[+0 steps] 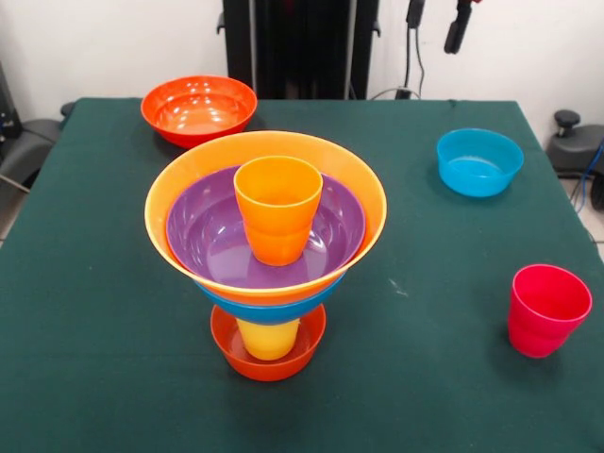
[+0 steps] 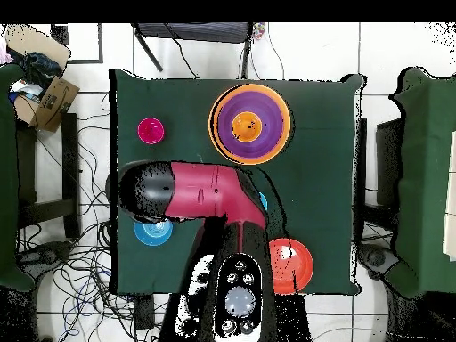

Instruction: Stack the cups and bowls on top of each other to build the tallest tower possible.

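Note:
The tower (image 1: 266, 247) stands mid-table. From the bottom it is a small red-orange bowl (image 1: 269, 357), a yellow cup (image 1: 268, 338), a blue bowl (image 1: 274, 310), a large light orange bowl (image 1: 266, 156), a purple bowl (image 1: 212, 241) and an orange cup (image 1: 277, 208). It also shows in the overhead view (image 2: 249, 125). A medium red-orange bowl (image 1: 199, 109), a teal-blue bowl (image 1: 479, 162) and a pinkish red cup (image 1: 547, 310) stand apart. My gripper (image 1: 458, 26) hangs at the top edge, above and behind the teal-blue bowl, far from the tower. The blue cup is hidden; only a blue sliver (image 2: 261, 200) shows beside the arm.
The red and black arm (image 2: 200, 191) reaches across the robot's side of the green table (image 1: 94, 283), covering part of the teal-blue bowl (image 2: 153, 232). The medium red-orange bowl (image 2: 289, 265) sits near the base. Boxes and cables lie off the table.

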Robot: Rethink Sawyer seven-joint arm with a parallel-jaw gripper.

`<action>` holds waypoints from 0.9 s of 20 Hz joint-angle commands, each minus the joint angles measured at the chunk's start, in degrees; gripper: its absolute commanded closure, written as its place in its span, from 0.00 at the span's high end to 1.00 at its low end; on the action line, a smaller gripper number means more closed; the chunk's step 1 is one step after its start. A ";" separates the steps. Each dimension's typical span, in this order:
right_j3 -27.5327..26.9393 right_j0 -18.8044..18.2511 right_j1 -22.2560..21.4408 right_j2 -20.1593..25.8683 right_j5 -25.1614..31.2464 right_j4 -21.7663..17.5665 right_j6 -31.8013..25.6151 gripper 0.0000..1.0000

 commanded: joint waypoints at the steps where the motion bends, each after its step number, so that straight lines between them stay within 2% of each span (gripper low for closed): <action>1: 0.17 0.02 7.36 3.59 -8.70 -1.77 2.04 1.00; 7: 6.38 0.16 11.76 4.39 -23.15 -1.18 4.25 1.00; 9: 8.22 0.34 13.15 5.03 -26.08 -0.41 4.78 1.00; 14: 9.32 3.14 17.56 4.23 -32.11 1.18 8.40 1.00; 18: 8.04 5.08 19.95 3.00 -32.74 3.42 9.84 1.00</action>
